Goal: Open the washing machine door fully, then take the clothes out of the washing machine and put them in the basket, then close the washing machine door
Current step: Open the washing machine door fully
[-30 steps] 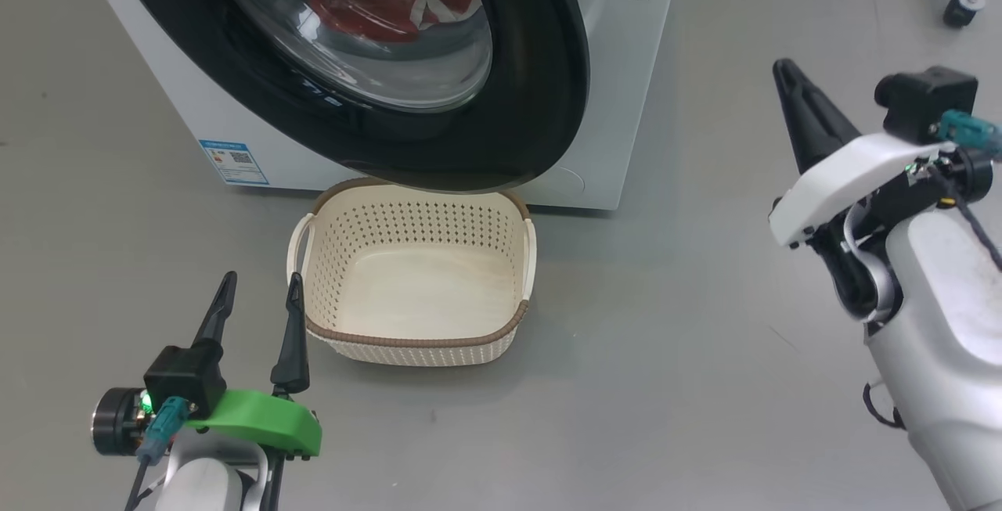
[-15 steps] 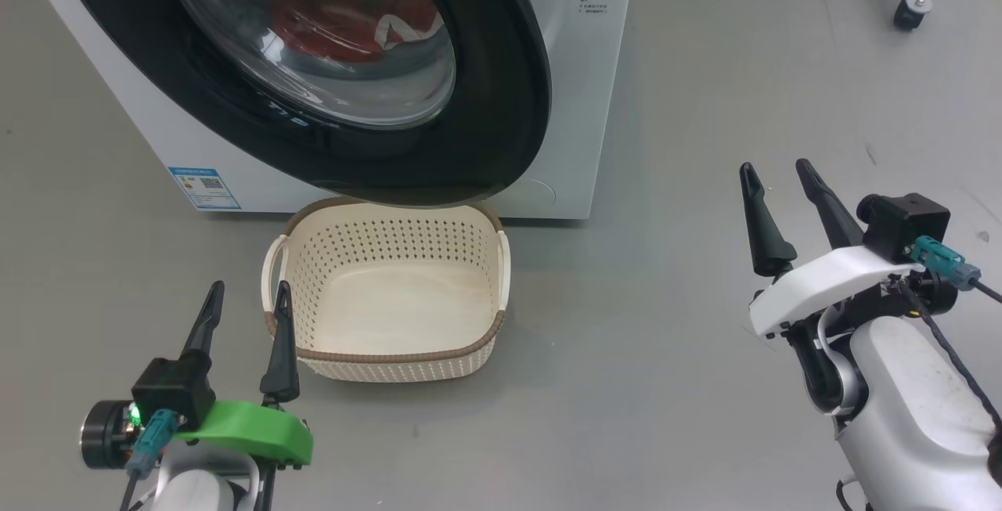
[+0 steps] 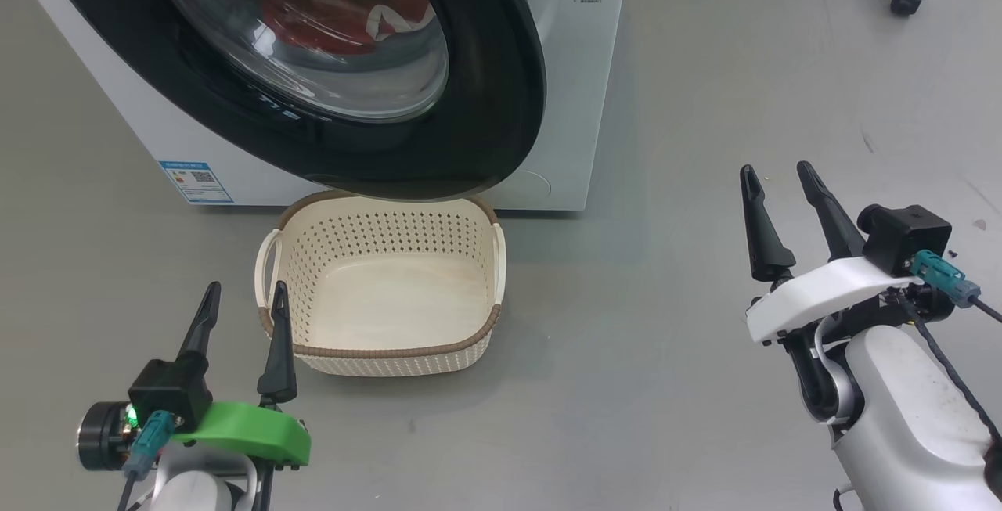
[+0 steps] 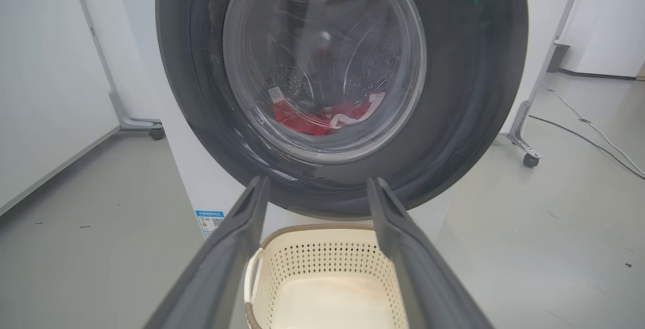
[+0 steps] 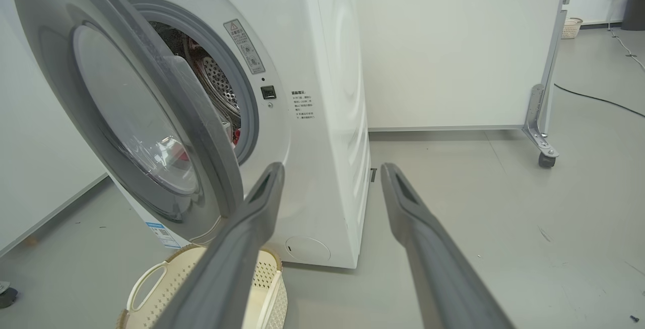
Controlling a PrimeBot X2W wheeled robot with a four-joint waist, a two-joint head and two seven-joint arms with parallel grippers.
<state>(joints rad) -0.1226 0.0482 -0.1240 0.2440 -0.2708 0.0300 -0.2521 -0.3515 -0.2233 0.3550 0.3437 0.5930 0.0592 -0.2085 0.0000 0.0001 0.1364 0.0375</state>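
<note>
Right pincer [image 3: 776, 173], spread wide and empty like the left pincer [image 3: 246, 292], should reach behind the free edge of the ajar washing machine door [image 3: 501, 104] and sweep it fully outward.

Basket [image 3: 391, 361] before washing machine [image 3: 583, 104], beneath door [image 3: 493, 104]

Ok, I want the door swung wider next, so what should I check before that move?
1. The washing machine door fully open: not ok, only ajar.
2. The right gripper open and empty: ok.
3. The left gripper open and empty: ok.
4. The basket empty and ready: ok.
5. The clothes inside the drum: ok.
6. The door's lower edge clears the basket's far rim beneath it: cannot tell.
</note>
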